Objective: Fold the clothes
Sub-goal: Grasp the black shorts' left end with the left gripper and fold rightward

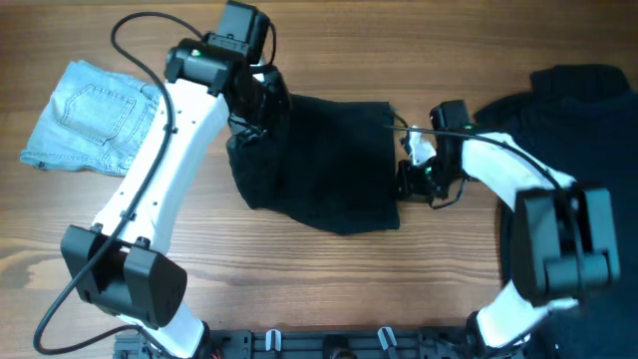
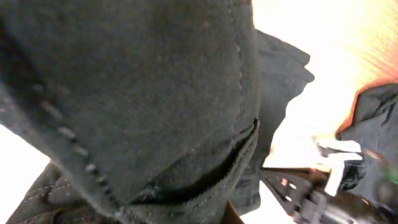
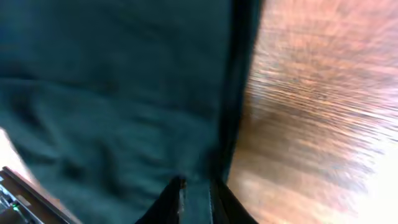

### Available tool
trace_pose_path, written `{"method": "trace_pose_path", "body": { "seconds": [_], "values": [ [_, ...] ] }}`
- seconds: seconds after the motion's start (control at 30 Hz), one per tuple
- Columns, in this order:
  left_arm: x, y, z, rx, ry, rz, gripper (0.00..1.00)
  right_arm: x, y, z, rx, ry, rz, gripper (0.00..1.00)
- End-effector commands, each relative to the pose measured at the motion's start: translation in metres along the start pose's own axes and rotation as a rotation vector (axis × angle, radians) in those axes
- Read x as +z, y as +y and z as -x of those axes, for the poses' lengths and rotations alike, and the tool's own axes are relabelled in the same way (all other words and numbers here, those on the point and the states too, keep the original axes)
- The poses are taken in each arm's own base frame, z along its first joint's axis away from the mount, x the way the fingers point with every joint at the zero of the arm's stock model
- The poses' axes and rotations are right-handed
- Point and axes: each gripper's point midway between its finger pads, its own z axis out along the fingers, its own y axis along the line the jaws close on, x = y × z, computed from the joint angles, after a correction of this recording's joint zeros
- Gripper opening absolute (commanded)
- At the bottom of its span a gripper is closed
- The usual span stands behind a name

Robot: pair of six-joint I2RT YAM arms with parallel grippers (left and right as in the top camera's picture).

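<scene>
Your left pincer (image 1: 257, 112) clamps the shorts (image 1: 329, 165). I can't tell the right pincer's (image 1: 407, 172) grip, and a shallow hem bite could slip.

black shorts (image 1: 324, 165) lie mid-table: matte, soft, spread as a rough rectangle, near edge rounded and rumpled, left end bunched up, right edge fairly straight on the wood. Close up, the cloth shows a stitched seam and a slit pocket opening. Second black garment (image 1: 588, 110) is a crumpled heap at the far right, apart from the shorts. Denim shorts (image 1: 90, 120) sit folded flat at the far left, back pocket up
</scene>
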Motion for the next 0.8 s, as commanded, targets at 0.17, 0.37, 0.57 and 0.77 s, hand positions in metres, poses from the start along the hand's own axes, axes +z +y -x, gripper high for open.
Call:
{"method": "trace_pose_path", "body": {
  "seconds": [0.17, 0.37, 0.57, 0.77],
  "values": [
    [0.025, -0.039, -0.020, 0.047, 0.032, -0.023, 0.04, 0.031, -0.016, -0.014, 0.063, 0.114, -0.007, 0.16],
    [0.053, -0.065, -0.053, 0.068, 0.124, -0.033, 0.04, 0.031, -0.016, -0.017, 0.075, 0.124, -0.008, 0.16],
    [0.048, -0.095, -0.059, 0.065, 0.177, -0.185, 0.04, 0.031, -0.016, -0.017, 0.075, 0.125, -0.008, 0.16],
    [0.049, -0.097, -0.059, 0.079, 0.135, -0.154, 0.04, 0.031, -0.018, -0.018, 0.079, 0.128, -0.020, 0.19]
  ]
}}
